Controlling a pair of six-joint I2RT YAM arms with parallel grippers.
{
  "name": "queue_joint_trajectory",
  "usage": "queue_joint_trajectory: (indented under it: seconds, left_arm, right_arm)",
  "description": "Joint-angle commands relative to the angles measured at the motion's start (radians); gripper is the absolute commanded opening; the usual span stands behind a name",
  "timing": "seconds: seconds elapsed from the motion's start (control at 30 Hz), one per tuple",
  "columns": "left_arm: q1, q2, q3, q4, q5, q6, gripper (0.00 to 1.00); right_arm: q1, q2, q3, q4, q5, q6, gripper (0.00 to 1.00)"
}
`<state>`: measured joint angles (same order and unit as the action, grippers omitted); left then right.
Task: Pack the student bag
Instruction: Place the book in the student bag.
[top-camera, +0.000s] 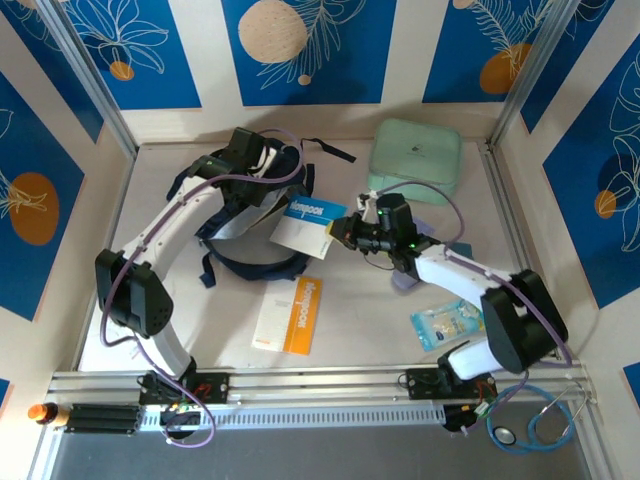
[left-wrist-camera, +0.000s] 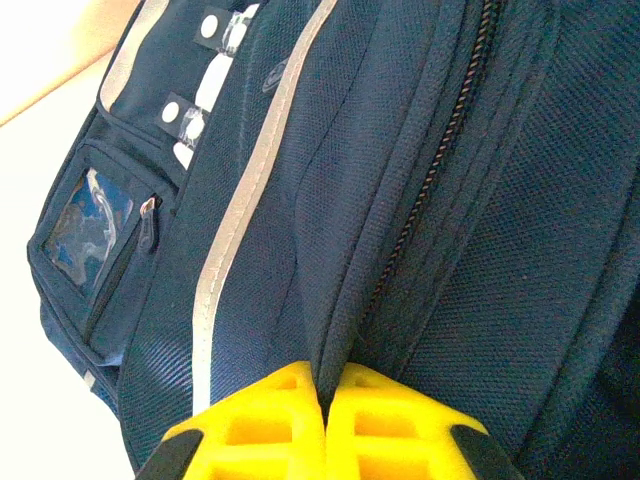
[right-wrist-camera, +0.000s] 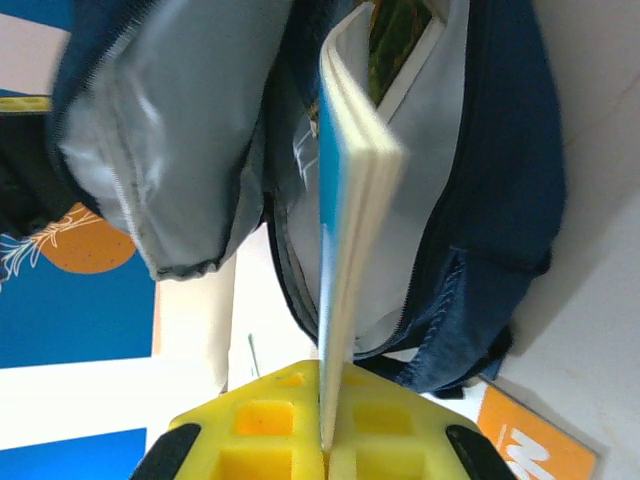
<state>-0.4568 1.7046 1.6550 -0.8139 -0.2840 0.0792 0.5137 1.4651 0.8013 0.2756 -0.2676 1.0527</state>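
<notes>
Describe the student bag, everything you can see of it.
The student bag is a dark navy woven-fabric backpack with a pale stripe, a clear-window pocket, black zips and grey lining. It lies on the table, main compartment unzipped and gaping. The left gripper pinches a fold by the zip; the right gripper holds a blue-and-white booklet partly in its mouth.

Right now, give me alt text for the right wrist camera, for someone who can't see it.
The right gripper pinches a blue-and-white notebook by its edge, seen edge-on, its far end at the unzipped mouth of the navy student bag with pale grey lining. An orange booklet lies on the table at lower right.
</notes>
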Motion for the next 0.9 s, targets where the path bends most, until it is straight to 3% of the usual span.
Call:
queue_joint_trajectory:
  seconds: [0.0,0.13,0.4,0.63,0.87]
  left_arm:
    - [-0.008,-0.084,0.005,0.093,0.020,-0.027,0.00]
    - [-0.008,-0.091,0.004,0.086,0.025,-0.021,0.00]
    - [-0.008,-0.093,0.003,0.086,0.045,-0.026,0.00]
    - [-0.006,-0.099,0.005,0.107,0.034,0.005,0.00]
    - [-0.005,-0.093,0.016,0.133,0.023,0.007,0.00]
  right_arm:
    - [0.030,0.089,0.119,0.108,-0.038,0.077,0.00]
    - [0.060,0.197,0.208,0.179,0.010,0.130,0.00]
    - [0.098,0.400,0.381,0.139,0.146,0.243,0.00]
    - [0.153,0.566,0.597,-0.035,0.309,0.301,0.00]
    - [0.168,0.750,0.755,-0.020,0.294,0.348,0.00]
